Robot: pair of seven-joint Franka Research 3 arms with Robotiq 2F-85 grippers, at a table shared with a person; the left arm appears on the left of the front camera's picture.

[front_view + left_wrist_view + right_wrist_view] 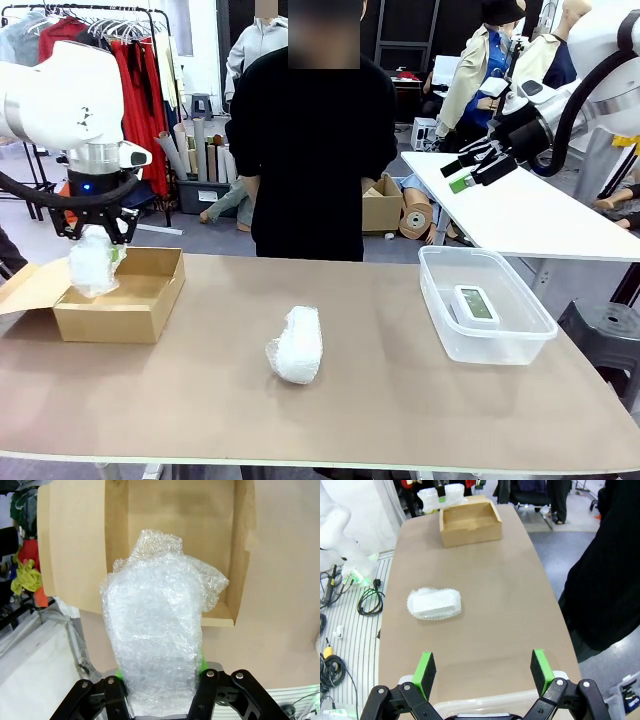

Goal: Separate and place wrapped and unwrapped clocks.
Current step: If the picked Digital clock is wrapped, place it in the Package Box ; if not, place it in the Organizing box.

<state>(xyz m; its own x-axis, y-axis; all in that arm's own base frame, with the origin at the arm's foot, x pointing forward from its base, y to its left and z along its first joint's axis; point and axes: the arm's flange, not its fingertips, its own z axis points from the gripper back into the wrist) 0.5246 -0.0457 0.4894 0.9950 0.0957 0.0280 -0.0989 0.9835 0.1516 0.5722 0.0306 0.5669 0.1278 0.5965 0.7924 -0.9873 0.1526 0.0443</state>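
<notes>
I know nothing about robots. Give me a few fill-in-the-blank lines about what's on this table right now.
The left gripper is shut on a wrapped bundle above the box, which is made of ____.
The clock in the clear tub is ____ (wrapped or unwrapped).
The right gripper has its jaws ____.
The loose bundle lies on the tabletop, between the box and the ____.
Missing words: cardboard; unwrapped; open; tub.

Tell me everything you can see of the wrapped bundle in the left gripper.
The wrapped bundle is an oblong lump of crinkly, cloudy-white bubble wrap; its contents are hidden. The left gripper is shut on its upper end, green pads on either side, so it hangs lengthwise below the fingers. It is over the left part of the open cardboard box. Whether its lower end touches the box cannot be told.
</notes>
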